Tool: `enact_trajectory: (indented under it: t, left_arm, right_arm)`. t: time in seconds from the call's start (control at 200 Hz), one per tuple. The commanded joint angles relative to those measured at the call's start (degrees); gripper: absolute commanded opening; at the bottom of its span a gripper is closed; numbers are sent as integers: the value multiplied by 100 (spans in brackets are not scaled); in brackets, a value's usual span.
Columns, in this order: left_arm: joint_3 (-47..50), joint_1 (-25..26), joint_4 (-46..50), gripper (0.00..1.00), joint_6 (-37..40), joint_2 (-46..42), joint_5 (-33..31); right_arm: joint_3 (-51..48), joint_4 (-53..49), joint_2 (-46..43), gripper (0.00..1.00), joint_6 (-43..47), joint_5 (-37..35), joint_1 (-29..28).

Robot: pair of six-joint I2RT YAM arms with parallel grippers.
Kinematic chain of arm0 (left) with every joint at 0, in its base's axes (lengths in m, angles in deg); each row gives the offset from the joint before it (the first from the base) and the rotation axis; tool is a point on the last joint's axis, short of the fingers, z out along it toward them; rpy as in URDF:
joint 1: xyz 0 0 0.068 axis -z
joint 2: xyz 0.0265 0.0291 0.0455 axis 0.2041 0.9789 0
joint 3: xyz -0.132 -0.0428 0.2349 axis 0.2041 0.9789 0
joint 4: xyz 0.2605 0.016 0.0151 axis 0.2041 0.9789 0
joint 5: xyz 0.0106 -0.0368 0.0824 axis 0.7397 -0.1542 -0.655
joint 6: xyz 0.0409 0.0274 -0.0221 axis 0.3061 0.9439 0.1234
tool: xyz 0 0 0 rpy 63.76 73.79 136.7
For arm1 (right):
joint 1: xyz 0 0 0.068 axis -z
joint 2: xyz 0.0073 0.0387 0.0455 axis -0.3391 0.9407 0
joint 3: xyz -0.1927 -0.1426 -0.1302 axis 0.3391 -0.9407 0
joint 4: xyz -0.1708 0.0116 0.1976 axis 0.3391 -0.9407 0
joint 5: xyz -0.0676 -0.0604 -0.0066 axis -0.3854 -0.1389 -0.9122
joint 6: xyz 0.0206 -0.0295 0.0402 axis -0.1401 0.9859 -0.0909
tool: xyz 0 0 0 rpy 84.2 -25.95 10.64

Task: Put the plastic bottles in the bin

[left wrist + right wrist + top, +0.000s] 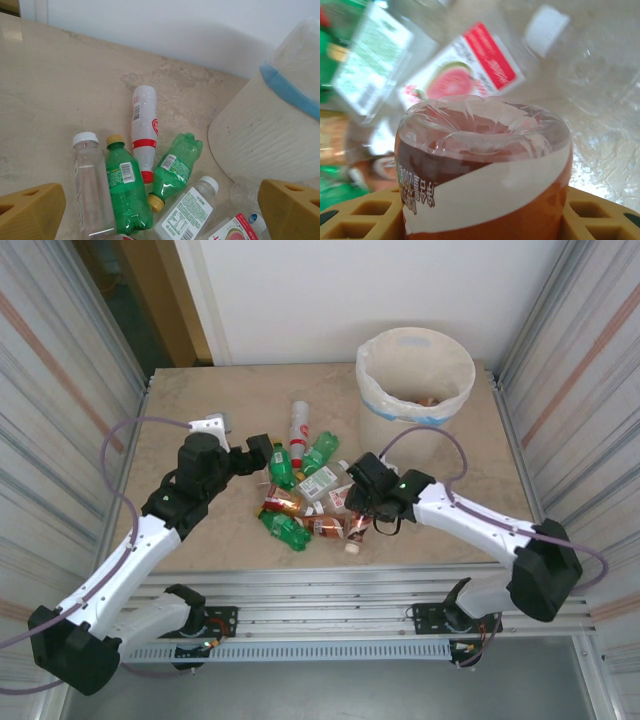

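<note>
Top external view: the plastic bottles (300,502) are seen lying in a loose heap at the middle of the bench (200,400), between the two arms.
Bin: the bin (380,425) is stood upright at the far right of the bench, beyond the heap, and is lined with a translucent bag (372,390) with a blue edge.
Left arm: the left tool (262,453) is released, its yellow fingers (30,212) spread wide above the left side of the heap.
Left wrist view: a white bottle (144,130) with a red band, two green bottles (124,185) and a clear bottle (90,190) are seen lying flat, near the bin's wall.
Right arm: the right tool (358,502) is clenched on a brown-labelled bottle (485,170) at the heap's right edge, with its base turned to the wrist camera.
Held bottle: the held bottle is lifted off the bench.
</note>
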Motion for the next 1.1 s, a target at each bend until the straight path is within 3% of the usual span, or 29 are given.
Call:
enact_trajectory:
  t: [0.0, 0.286, 0.526, 0.721, 1.092]
  left_arm:
    - [20, -50, 34, 99, -10, -129, -111]
    - [45, -62, 36, 99, -18, -149, -134]
    - [67, -55, 49, 99, -62, -223, -126]
    - [65, -55, 84, 99, -80, -253, -117]
    - [15, -55, 152, 99, -85, -287, -106]
  right_arm:
    - [502, -396, -409, 31, 829, -221, -40]
    - [2233, -470, -600, 30, 2683, 310, 317]
    - [3902, -636, -96, 29, 3761, 1525, 1525]
    - [5123, -865, 596, 29, 4416, 1530, 2287]
    - [6462, -868, 1926, 29, 4951, 1692, 3695]
